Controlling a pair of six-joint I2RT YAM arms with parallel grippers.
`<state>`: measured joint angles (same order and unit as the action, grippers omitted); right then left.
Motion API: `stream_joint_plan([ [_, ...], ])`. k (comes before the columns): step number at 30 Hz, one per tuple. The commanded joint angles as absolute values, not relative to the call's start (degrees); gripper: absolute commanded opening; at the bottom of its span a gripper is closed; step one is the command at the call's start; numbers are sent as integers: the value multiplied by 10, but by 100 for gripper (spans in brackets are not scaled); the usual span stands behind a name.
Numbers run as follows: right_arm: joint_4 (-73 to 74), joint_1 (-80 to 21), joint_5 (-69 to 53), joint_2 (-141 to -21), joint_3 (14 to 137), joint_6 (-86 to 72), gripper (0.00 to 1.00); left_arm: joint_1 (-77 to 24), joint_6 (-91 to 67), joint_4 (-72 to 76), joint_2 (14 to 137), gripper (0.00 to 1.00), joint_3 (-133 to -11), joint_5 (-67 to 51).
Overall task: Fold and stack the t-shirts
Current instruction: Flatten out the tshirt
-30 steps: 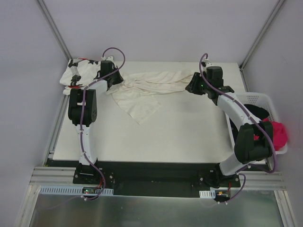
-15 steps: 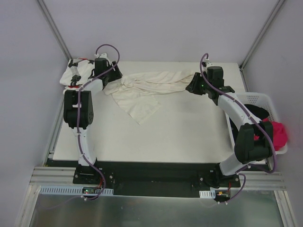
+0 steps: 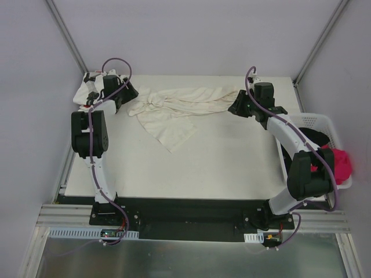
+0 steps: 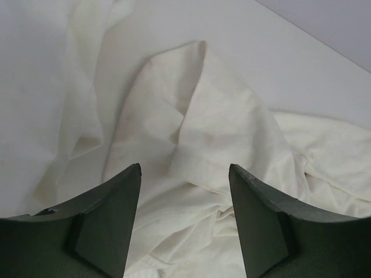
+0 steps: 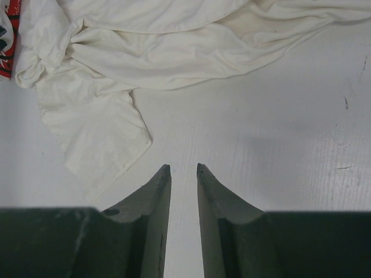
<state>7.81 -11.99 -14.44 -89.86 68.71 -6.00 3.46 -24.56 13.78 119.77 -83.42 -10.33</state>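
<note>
The plain cream-white t-shirt (image 3: 174, 110) lies bunched and stretched across the far half of the table, with one flap trailing toward the near side. My left gripper (image 3: 128, 92) hovers at its left end, open, and crumpled cream cloth (image 4: 220, 127) shows below the gap (image 4: 184, 168) with nothing pinched. The star-print t-shirt (image 3: 91, 87) is heaped in the far left corner behind that arm. My right gripper (image 3: 233, 107) sits off the shirt's right end. Its jaws (image 5: 181, 168) stand a narrow gap apart over bare table, with the cream shirt (image 5: 145, 52) ahead of them.
A white perforated basket (image 3: 316, 120) stands at the table's right edge, holding a pink-red cloth (image 3: 342, 165) and something dark (image 3: 319, 139). Grey walls and frame posts close in the back and sides. The near part of the white table (image 3: 191, 168) is bare.
My left gripper has opened, let go of the cream shirt's left end, and pulled back left toward the star-print shirt. The right jaws have narrowed slightly; that arm has barely moved.
</note>
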Motion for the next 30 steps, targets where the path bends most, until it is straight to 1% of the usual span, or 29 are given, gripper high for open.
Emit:
stream_joint_plan([
  [1,58,-114,-155,-886,688,-70,27,33,-278,174,1218,61,-840,-149],
  [5,58,-113,-155,-889,690,-72,26,33,-303,179,1235,59,-857,-182],
  [14,55,-112,-156,-893,692,-75,25,33,-326,186,1252,57,-862,-193],
  [19,54,-112,-162,-901,693,-76,23,33,-328,183,1261,52,-875,-199],
  [25,51,-112,-164,-909,695,-80,21,33,-328,172,1264,49,-893,-203],
  [28,49,-112,-168,-913,694,-81,19,33,-328,171,1262,45,-893,-203],
  [30,49,-112,-170,-916,695,-82,18,33,-328,170,1260,40,-892,-203],
])
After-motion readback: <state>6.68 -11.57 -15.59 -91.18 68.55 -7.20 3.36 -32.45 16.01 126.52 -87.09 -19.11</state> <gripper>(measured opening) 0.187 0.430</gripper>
